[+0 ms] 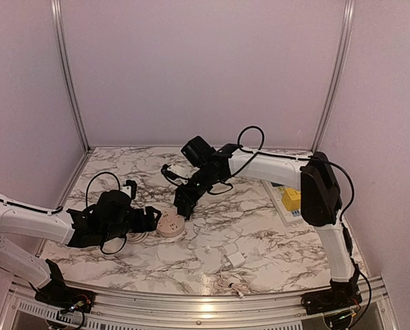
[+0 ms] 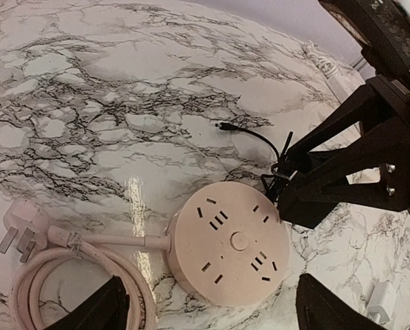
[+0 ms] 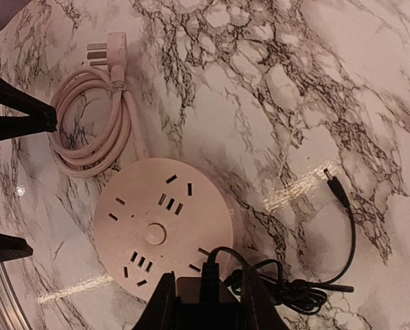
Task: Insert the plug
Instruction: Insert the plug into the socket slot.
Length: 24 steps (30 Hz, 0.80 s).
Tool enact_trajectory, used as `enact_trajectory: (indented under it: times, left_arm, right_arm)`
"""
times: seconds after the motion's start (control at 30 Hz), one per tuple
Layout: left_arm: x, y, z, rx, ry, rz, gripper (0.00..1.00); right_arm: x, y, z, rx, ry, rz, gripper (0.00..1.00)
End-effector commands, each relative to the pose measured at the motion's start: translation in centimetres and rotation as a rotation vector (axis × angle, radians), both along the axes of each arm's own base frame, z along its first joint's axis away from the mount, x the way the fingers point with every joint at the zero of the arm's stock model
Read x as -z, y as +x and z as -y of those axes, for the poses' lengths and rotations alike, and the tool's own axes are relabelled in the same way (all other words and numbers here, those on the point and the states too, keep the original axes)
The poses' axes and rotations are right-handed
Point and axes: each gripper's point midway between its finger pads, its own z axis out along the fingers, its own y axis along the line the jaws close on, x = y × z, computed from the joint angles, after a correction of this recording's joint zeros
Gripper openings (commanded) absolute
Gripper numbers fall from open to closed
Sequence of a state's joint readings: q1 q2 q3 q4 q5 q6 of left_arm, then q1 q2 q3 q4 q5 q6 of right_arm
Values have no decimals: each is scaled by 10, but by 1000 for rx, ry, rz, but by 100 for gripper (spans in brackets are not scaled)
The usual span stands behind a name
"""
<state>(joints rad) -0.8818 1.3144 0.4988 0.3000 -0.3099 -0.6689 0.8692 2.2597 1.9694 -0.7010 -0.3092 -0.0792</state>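
Top external view: the round pink strip (image 1: 170, 225) lies on the marble table (image 1: 274, 240), between the two arms. The left gripper (image 1: 152, 220) sits at the strip's 9 o'clock with its fingers spread wide, gripping nothing. The strip's coiled cord (image 1: 133, 237) lies under that arm. The right gripper (image 1: 184, 205) reaches in from the strip's 1 o'clock and is clenched on the black plug (image 3: 203, 292). A white charger (image 1: 236, 259) lies apart at the strip's 5 o'clock, and a yellow box (image 1: 291, 199) lies well off at 3 o'clock.

In the right wrist view the plug sits between the fingers at the strip's 5 o'clock rim, next to the nearest sockets. Whether it touches the strip cannot be told. Its thin cable (image 3: 308, 285) bunches at the plug's 3 o'clock, then curves up to a barrel tip (image 3: 334, 187) lying on the marble. In the left wrist view the strip's face is fully in sight, with every socket unfilled.
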Motion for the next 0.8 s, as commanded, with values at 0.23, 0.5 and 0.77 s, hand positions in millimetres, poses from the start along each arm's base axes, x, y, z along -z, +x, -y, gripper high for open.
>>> enact_trajectory:
  times: [0.23,0.5,0.77]
  left_arm:
    - [12,-2,5,22,-41,-18,78]
    - [19,-2,7,21,-47,-31,71]
    - [19,-1,10,22,-63,-33,69]
  right_arm:
    - [-1,9,-13,8,20,27,0]
    - [-14,10,-15,21,101,93,0]
    - [-10,10,-14,68,134,99,0]
